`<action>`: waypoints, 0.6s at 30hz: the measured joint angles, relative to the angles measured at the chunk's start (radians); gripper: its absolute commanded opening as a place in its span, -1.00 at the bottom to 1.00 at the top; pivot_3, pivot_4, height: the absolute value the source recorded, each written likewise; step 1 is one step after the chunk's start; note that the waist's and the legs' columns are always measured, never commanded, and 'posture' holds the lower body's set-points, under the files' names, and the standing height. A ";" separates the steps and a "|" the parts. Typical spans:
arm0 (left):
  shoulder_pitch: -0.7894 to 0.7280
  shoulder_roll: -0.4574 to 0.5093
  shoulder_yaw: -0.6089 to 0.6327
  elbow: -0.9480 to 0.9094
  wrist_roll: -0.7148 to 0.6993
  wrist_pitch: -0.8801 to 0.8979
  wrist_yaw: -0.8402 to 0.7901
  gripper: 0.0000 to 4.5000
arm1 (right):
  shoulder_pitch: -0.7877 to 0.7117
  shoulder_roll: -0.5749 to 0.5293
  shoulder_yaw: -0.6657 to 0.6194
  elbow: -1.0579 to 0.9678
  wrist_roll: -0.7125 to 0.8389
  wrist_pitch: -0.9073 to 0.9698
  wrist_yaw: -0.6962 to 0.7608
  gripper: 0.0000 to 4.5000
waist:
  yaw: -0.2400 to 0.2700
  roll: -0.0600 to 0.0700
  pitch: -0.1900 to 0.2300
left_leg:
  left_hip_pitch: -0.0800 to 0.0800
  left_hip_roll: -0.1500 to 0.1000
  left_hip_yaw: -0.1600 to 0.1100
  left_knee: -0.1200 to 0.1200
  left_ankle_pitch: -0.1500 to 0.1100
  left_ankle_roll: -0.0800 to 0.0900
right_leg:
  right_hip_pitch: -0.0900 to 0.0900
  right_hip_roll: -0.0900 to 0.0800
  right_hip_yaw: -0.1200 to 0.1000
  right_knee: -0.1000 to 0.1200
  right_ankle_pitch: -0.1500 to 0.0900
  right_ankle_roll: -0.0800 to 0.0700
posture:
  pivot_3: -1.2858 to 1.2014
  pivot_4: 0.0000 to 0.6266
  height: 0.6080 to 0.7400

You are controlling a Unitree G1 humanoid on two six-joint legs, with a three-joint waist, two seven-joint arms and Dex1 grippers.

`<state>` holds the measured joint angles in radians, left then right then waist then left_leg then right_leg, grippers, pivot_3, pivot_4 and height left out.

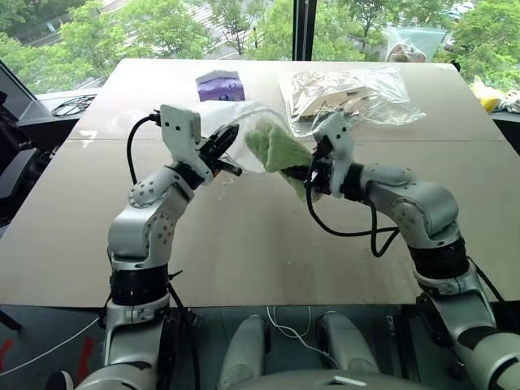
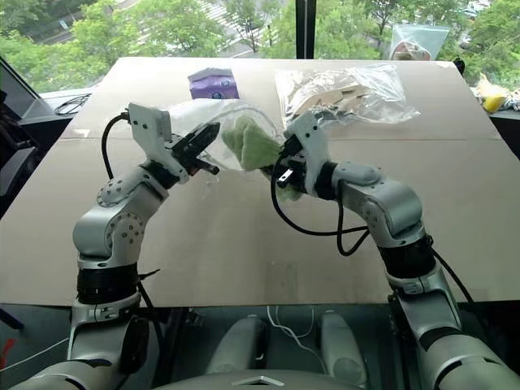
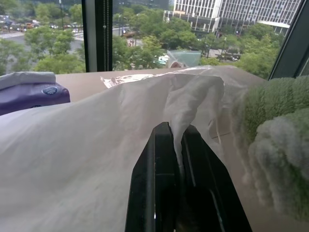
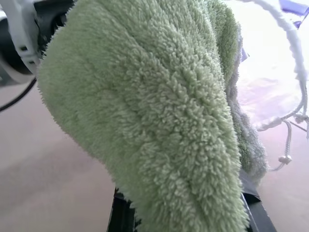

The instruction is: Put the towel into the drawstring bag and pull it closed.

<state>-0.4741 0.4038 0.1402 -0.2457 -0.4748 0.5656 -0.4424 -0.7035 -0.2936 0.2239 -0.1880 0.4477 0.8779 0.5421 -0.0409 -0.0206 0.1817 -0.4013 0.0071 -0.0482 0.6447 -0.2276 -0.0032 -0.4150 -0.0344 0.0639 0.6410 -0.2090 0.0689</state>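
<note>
Brown and wide, the surface (image 1: 244, 244) carries a clear plastic bag of cardboard pieces (image 1: 349, 93) at its far right and a purple tissue pack (image 1: 220, 84) at far centre. Above its middle, the left end effector (image 1: 224, 146) is clamped shut on the thin fabric of the drawstring bag (image 2: 195, 114), lifting it, apparently so the mouth faces right. Just beside that mouth, the right end effector (image 1: 318, 169) grips the green towel (image 1: 276, 150), presenting it for insertion. White cord loops (image 4: 289, 125) dangle near the towel.
</note>
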 measured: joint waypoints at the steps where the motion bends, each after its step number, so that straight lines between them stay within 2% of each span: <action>1: 0.007 0.000 -0.011 -0.020 -0.002 0.003 -0.009 -1.00 | 0.002 -0.006 0.010 0.016 -0.013 -0.002 0.001 -0.90 | 0.000 0.000 0.000 | 0.000 0.000 0.000 0.000 0.000 0.000 | 0.000 0.000 0.000 0.000 0.000 0.000 | 0.03 -0.52 1.00; 6: 0.038 0.002 -0.036 -0.091 -0.038 0.031 -0.041 -1.00 | 0.000 -0.007 0.028 0.077 -0.044 0.019 0.004 -0.90 | -0.005 0.000 0.000 | 0.000 0.001 0.000 -0.001 0.000 0.000 | -0.001 0.001 0.000 0.000 0.000 0.000 | 0.03 -0.52 1.00; 10: 0.065 0.002 -0.057 -0.138 -0.066 0.053 -0.058 -1.00 | -0.021 0.079 -0.031 0.123 -0.016 0.063 -0.024 -0.90 | -0.005 0.000 0.000 | 0.000 0.002 0.000 -0.001 0.000 0.000 | -0.001 0.002 0.000 0.000 0.000 0.000 | 0.03 -0.52 1.00; 12: 0.070 0.002 -0.062 -0.150 -0.081 0.066 -0.060 -1.00 | -0.040 0.172 -0.104 0.154 0.030 0.099 -0.068 -0.90 | -0.005 0.000 0.000 | 0.000 0.002 0.000 -0.001 0.000 0.000 | -0.001 0.002 0.000 0.001 0.000 0.000 | 0.03 -0.52 1.00; 17: 0.078 0.002 -0.050 -0.189 -0.112 0.075 -0.057 -1.00 | -0.114 0.424 -0.392 0.258 0.178 0.182 -0.290 -0.90 | 0.000 0.000 0.000 | 0.000 0.002 -0.001 -0.002 0.000 0.000 | -0.001 0.002 -0.001 0.001 0.000 0.000 | 0.03 -0.52 1.00; 18: 0.078 -0.001 -0.057 -0.192 -0.117 0.081 -0.057 -1.00 | -0.119 0.426 -0.427 0.272 0.222 0.186 -0.350 -0.90 | 0.003 0.000 0.000 | -0.001 0.001 -0.002 -0.001 0.000 0.000 | -0.001 0.001 -0.002 0.000 0.000 -0.001 | 0.03 -0.52 1.00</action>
<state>-0.3961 0.4032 0.0835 -0.4381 -0.5918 0.6465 -0.4992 -0.8223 0.1326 -0.2035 0.0836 0.6699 1.0636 0.1923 -0.0374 -0.0203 0.1818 -0.4018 0.0081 -0.0504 0.6432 -0.2276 -0.0032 -0.4157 -0.0333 0.0618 0.6413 -0.2089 0.0683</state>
